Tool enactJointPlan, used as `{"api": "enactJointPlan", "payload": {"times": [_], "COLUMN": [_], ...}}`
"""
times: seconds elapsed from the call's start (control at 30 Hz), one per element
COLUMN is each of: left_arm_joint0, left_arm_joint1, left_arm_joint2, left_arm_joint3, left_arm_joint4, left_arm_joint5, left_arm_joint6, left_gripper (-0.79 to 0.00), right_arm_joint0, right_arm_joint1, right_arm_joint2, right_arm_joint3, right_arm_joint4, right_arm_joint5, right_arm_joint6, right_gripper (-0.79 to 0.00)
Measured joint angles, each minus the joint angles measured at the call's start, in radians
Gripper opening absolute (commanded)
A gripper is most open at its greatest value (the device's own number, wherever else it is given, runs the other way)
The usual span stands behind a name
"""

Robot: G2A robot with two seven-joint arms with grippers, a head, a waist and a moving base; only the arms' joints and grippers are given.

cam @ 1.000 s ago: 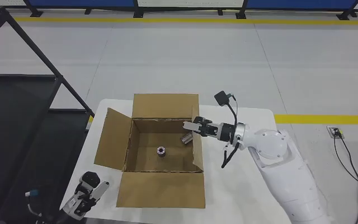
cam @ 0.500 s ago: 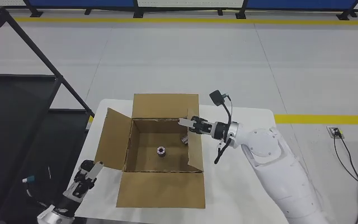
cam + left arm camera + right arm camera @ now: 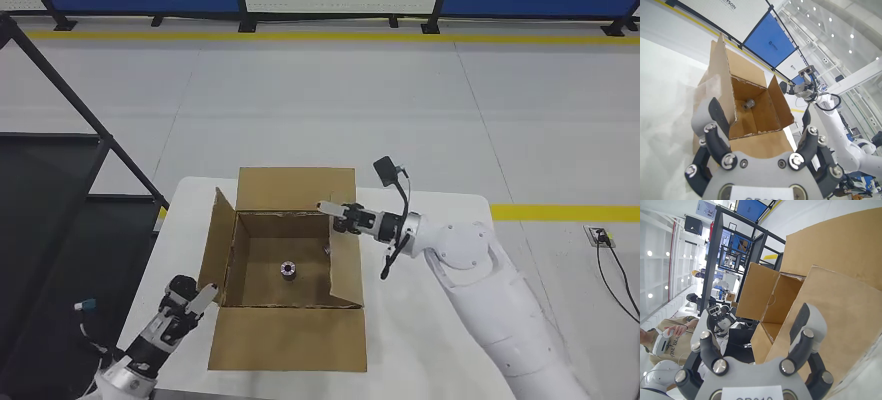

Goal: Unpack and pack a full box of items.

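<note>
The left gripper has its jaws spread wide and holds nothing. In its wrist view the near left corner of the box sits in the gap between them, and the torn lower end of the left flap ends just beside one finger. Whether that finger touches the cardboard cannot be told. From above, this gripper hangs over the near left part of the worktop, just beside the raised left flap.

The right gripper is spread apart too, with nothing between its pads. The free edge of the right flap runs up between its fingers, one finger lying over the flap's outer face; contact cannot be judged. From above, the gripper is at the far right corner of the box opening, at the top of the right flap.

The box stands left of the worktop's middle, with its far flap and near flap folded outward and both side flaps standing up. A small metal part lies on the box floor, near its centre.
</note>
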Motion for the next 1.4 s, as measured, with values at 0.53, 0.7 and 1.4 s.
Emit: {"api": "enactJointPlan", "payload": {"times": [0.53, 0.7, 1.4], "left_arm_joint0": [-0.271, -0.307, -0.386], "left_arm_joint1": [0.004, 0.003, 0.002], "left_arm_joint2": [0.248, 0.290, 0.370], "left_arm_joint3": [0.074, 0.101, 0.210], "left_arm_joint4": [0.139, 0.156, 0.191], "left_arm_joint5": [0.181, 0.199, 0.240], "left_arm_joint6": [-0.240, -0.258, -0.292], "left_gripper": [0.000, 0.000, 0.000], "right_arm_joint0": [0.052, 0.005, 0.104], "right_arm_joint1": [-0.030, -0.013, -0.054], "right_arm_joint2": [-0.065, -0.033, -0.161], "right_arm_joint3": [0.197, 0.166, 0.265], "right_arm_joint4": [0.104, 0.087, -0.009], "right_arm_joint5": [-0.136, -0.124, -0.012], "right_arm_joint6": [0.063, 0.107, 0.081], "right_gripper": [0.000, 0.000, 0.000]}}
